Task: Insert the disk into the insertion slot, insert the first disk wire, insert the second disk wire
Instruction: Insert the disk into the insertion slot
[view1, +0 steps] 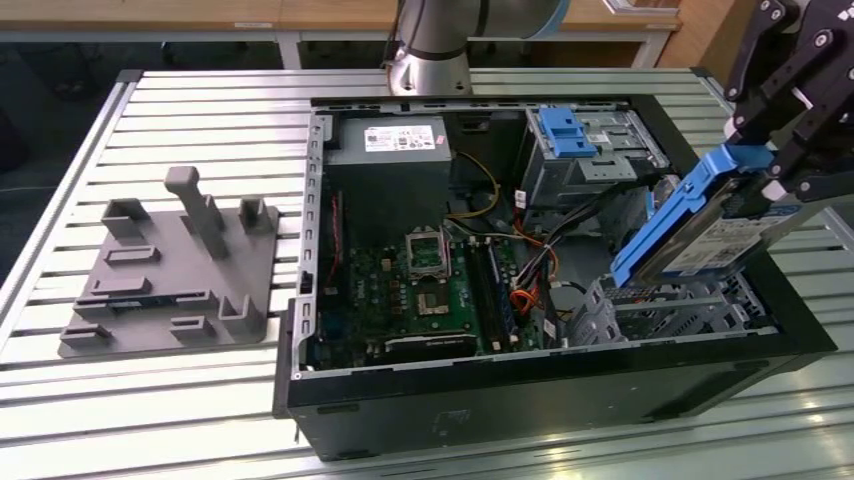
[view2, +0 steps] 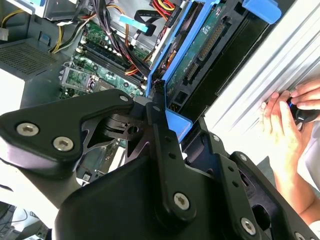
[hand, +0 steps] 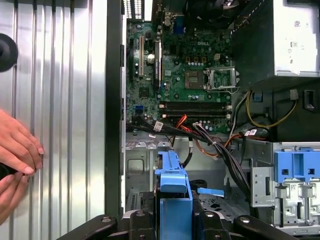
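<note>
Your gripper (view1: 763, 165) is clamped on the disk (view1: 707, 238), its fingers pressed against the top end of the blue frame. You have the disk steeply tilted at the exterior view's right side of the open computer case (view1: 534, 378), its labelled face turned toward the near right. Its lower end dips into the insertion slot (view1: 667, 308), the low perforated metal cage in the near right corner of the case, but the disk is not seated and most of it stands above the cage. In the first wrist view the blue frame (hand: 173, 186) rises between the black fingers of the gripper (hand: 173, 222), with the slot's metal floor (hand: 142, 167) beyond it. The second wrist view shows the disk's circuit-board underside (view2: 200, 45) and its connector facing the inside of the case. A bundle of black, red and orange wires (view1: 534, 272) lies loose between the motherboard (view1: 427, 280) and the slot, plugged into nothing on the disk. Farther back stands the taller bay (view1: 601, 160) with its blue clip (view1: 563, 130). A person's two hands hold a black object over the ribbed table (view1: 200, 100), some way out from the case wall. A grey fixture plate (view1: 167, 270) lies on the table at the exterior view's left.
</note>
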